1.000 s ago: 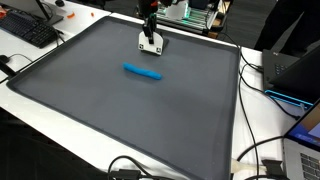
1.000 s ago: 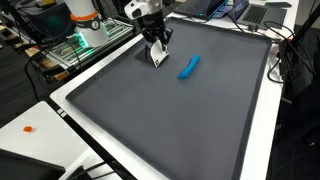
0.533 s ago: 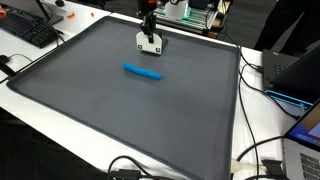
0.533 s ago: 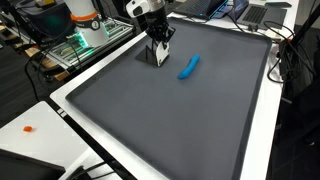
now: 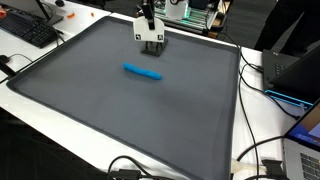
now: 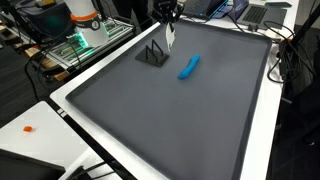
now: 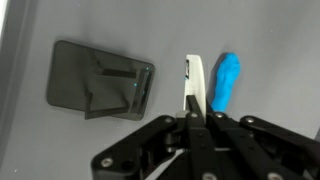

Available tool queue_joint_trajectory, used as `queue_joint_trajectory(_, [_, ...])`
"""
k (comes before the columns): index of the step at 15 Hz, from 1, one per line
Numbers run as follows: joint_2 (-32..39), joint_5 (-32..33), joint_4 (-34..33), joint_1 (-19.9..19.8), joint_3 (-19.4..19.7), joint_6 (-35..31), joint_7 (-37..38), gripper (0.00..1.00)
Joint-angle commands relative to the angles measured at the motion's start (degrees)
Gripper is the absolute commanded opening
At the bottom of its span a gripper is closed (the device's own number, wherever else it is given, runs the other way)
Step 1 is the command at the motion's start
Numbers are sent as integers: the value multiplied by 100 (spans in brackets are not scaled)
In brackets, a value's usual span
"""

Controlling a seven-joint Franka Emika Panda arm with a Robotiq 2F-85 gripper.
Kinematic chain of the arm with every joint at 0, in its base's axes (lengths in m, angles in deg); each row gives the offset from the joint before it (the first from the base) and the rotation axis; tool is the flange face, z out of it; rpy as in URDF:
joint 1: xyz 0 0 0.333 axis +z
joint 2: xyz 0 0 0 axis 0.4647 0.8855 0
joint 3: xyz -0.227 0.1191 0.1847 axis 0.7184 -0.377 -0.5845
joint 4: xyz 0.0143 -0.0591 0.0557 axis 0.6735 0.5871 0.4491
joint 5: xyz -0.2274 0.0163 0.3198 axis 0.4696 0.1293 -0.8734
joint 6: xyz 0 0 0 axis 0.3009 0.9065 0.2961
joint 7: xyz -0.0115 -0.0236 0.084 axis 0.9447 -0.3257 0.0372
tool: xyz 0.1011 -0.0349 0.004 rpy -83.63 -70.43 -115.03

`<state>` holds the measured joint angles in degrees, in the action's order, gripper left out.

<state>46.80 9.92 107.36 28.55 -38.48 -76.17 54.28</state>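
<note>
My gripper [image 5: 150,27] is shut on a flat white piece [image 5: 150,39] and holds it above the far part of the dark grey mat [image 5: 120,115]. The gripper [image 6: 168,20] and the white piece [image 6: 169,38], here edge-on, also show in an exterior view. In the wrist view the white piece [image 7: 196,85] stands edge-on between the fingers of the gripper [image 7: 196,118]. A blue elongated object [image 5: 142,71] lies on the mat nearby; it shows in both exterior views [image 6: 188,67] and just right of the white piece in the wrist view [image 7: 226,80]. A dark rectangular stand lies on the mat below.
The mat [image 6: 200,120] has the white table around it. A black keyboard [image 5: 25,30] lies off its far corner. Cables [image 5: 262,150] and a laptop [image 5: 300,75] sit along one side. Green-lit equipment [image 6: 80,45] stands behind the arm. A small orange item [image 6: 30,128] lies on the white table.
The gripper has risen off the mat with the white piece in it, leaving the dark stand where the piece stood. The blue object has not moved.
</note>
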Motion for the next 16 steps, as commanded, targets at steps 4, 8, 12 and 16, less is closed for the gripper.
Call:
queue_joint_trajectory(4, [-337,591,-894,87,27,1930,-1146,1])
queue_joint_trajectory(8, [-201,671,-1378,205,-48,2451,-2092,1])
queue_joint_trajectory(12, [-22,841,-1695,320,-163,2580,-3006,1])
queue_joint_trajectory(16, [240,1103,-1996,456,-265,2667,-3843,1])
